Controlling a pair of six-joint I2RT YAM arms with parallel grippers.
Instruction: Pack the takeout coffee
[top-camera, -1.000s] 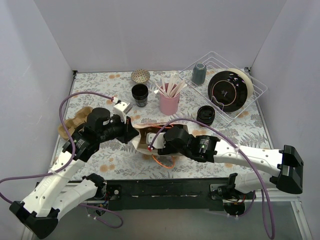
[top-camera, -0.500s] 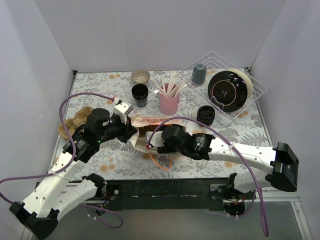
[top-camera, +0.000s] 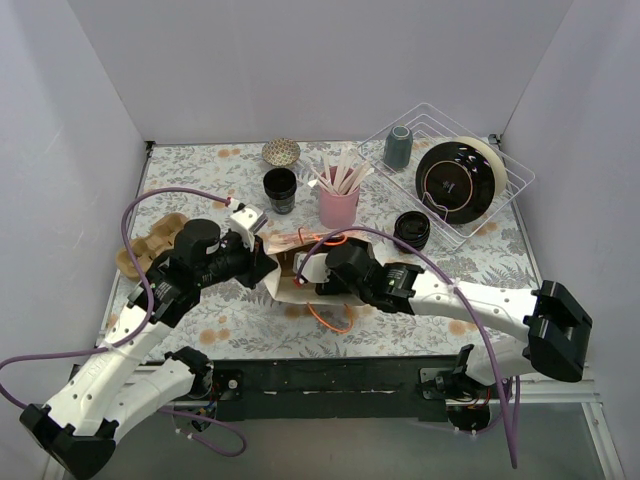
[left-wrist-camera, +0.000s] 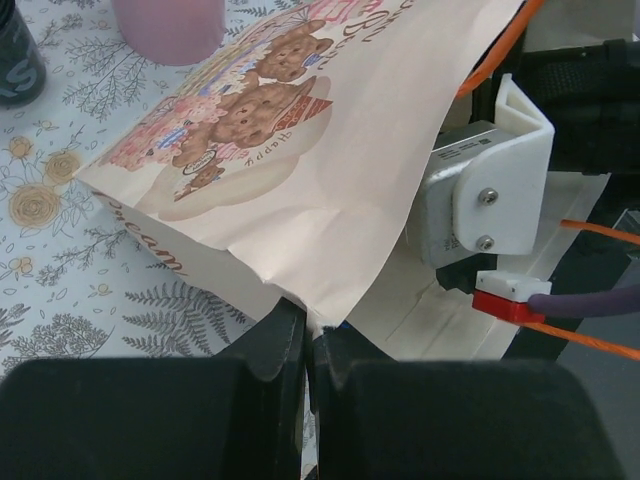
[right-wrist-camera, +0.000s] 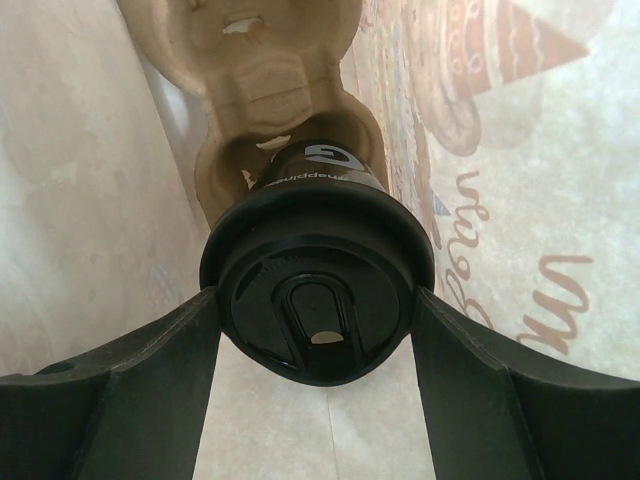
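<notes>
The takeout coffee (right-wrist-camera: 318, 255), a black cup with a glossy lid, sits deep inside the paper bag (top-camera: 287, 286) in a pulp cup carrier (right-wrist-camera: 270, 85). My right gripper (right-wrist-camera: 315, 305) reaches into the bag, and its fingers (right-wrist-camera: 150, 385) press both sides of the lid. From above, the bag stands upright mid-table and hides the cup, with the right wrist (top-camera: 345, 272) at its mouth. My left gripper (left-wrist-camera: 310, 335) is shut on the edge of the bag (left-wrist-camera: 300, 150) and holds the mouth open at its left side (top-camera: 268, 268).
A lidless black cup (top-camera: 280, 188), a pink cup of sticks (top-camera: 339, 203) and a patterned bowl (top-camera: 282, 151) stand behind the bag. The wire rack (top-camera: 508, 178) at the back right holds a grey-blue tumbler (top-camera: 397, 147) and a black dish (top-camera: 455, 180). A black lid (top-camera: 411, 228) lies by the rack. A second pulp carrier (top-camera: 140, 248) lies at the left.
My right arm has pushed farther left and away into the bag with the cup. The bag's far wall has risen and shifted back. My left gripper has held its grip.
</notes>
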